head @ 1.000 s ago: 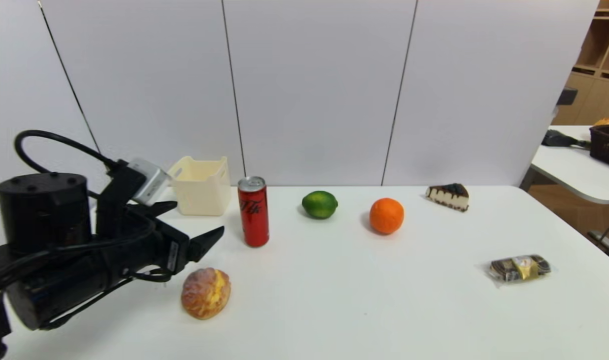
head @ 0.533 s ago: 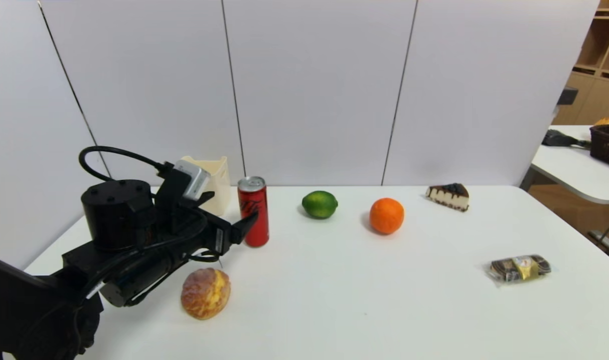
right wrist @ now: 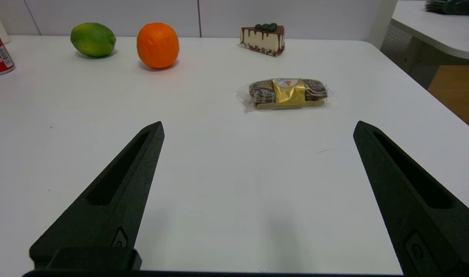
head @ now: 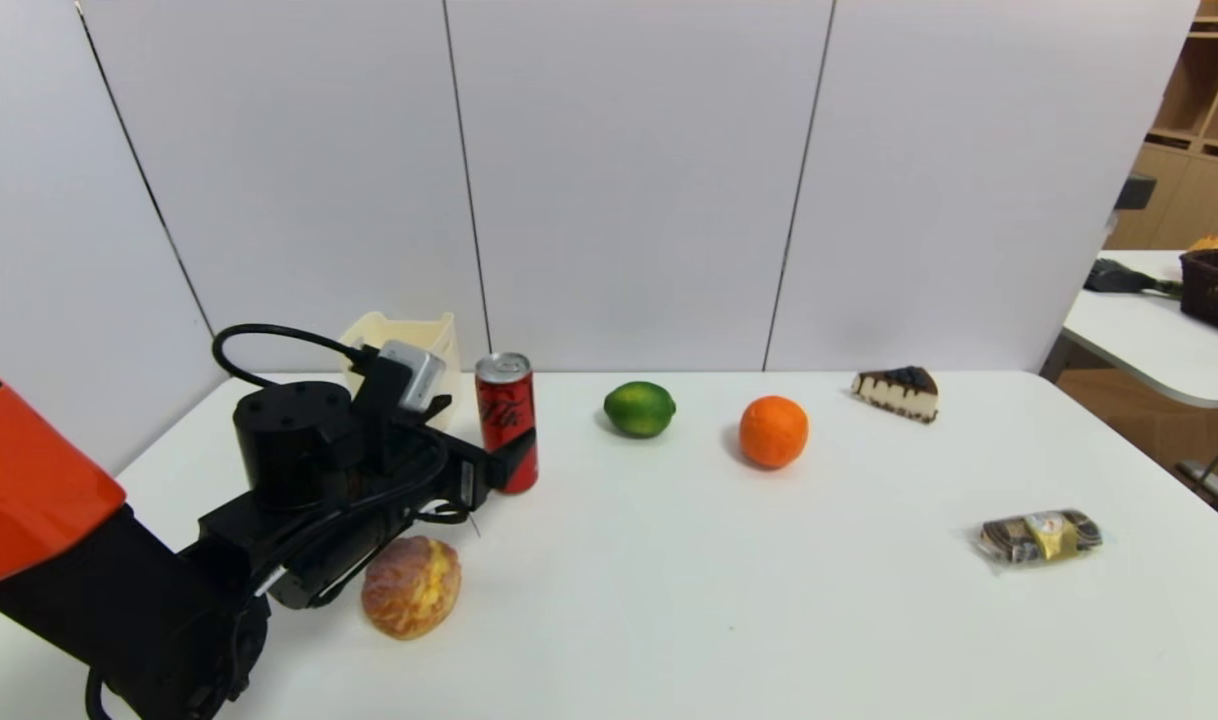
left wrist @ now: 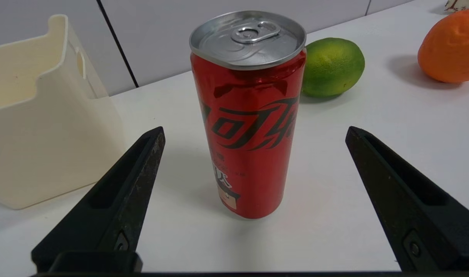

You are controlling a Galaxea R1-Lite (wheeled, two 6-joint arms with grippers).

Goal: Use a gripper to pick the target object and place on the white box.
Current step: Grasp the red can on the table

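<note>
The big white table holds everything. At its far left corner sits the white box, and just right of it stands the red can, tall and straight. The left gripper is right in front of the can with its fingers spread wide and the can lined up between them, not touching. The can looks hard, smooth and slippery, and it could tip easily, so I would squeeze it gently around the middle. The right gripper waits over bare table, fingers spread too.
</note>
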